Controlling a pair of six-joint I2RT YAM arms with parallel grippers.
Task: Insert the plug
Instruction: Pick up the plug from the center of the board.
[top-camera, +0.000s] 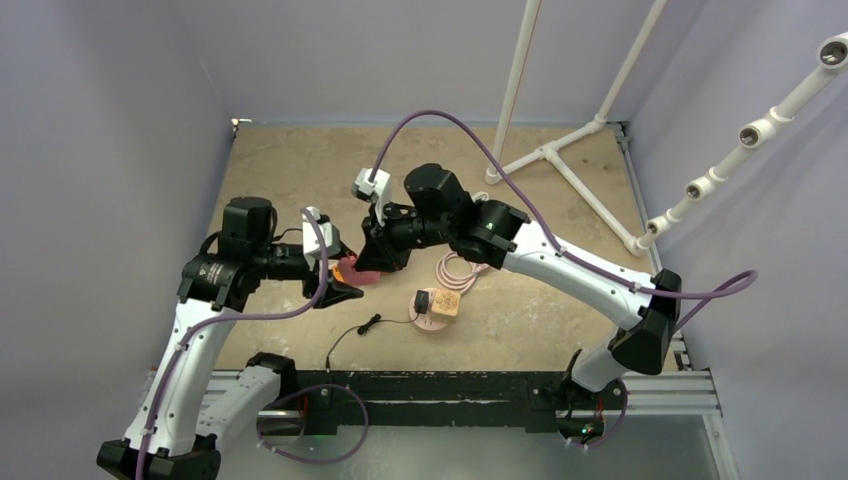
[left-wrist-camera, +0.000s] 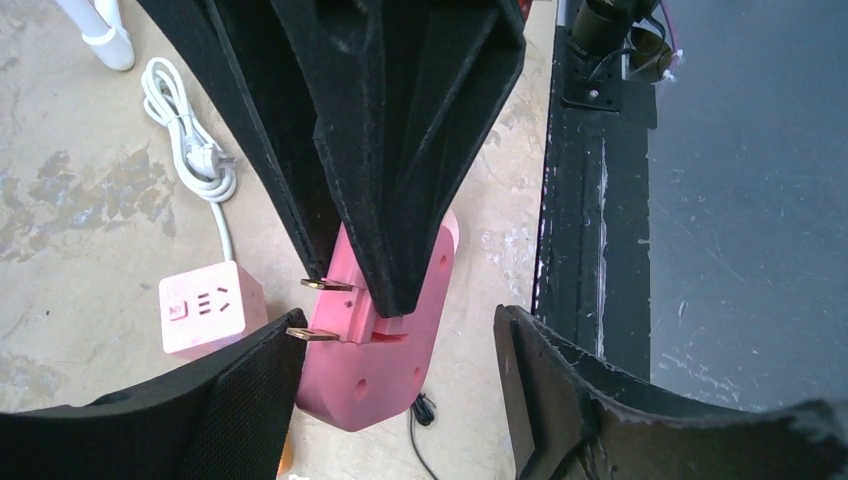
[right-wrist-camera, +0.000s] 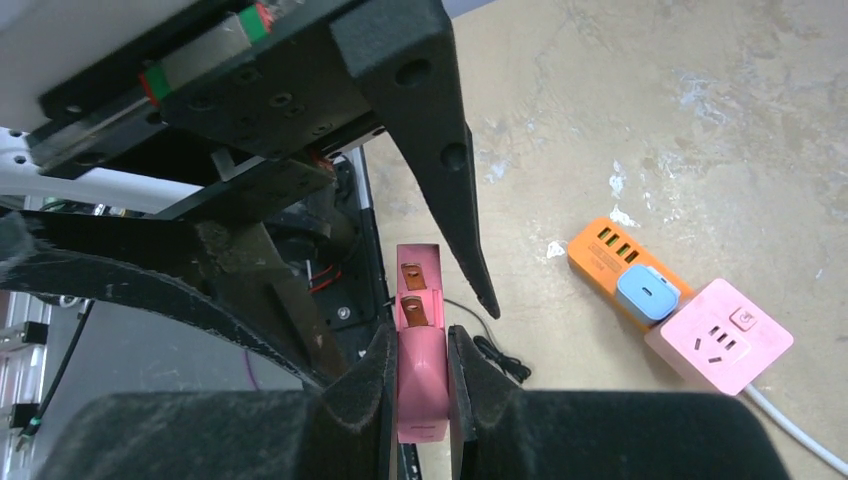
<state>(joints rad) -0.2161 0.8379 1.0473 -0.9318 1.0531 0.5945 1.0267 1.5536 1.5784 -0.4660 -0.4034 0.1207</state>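
The pink plastic plug (left-wrist-camera: 372, 385) looks matt and smooth, its flat metal prongs (left-wrist-camera: 326, 285) shiny and brass-coloured; the black fingers (left-wrist-camera: 250, 400) are grainy and dull; the beige worktop (left-wrist-camera: 70, 215) is rough, mottled

Shut in by pale lilac walls (top-camera: 100, 100) on the left, back and right. Across the middle, a tabletop (top-camera: 300, 170) of tan, mottled board (stained grey in patches, scuffed white here and there). At its far right corner, a white pipe stand (top-camera: 548, 152), two uprights leaning up out of view. Along the right wall, a slanting white pipe (top-camera: 757, 132) with open sockets. Black rail (top-camera: 450, 383) across the near edge, a grey surface (top-camera: 500, 450) beyond it. Lit softly and evenly.
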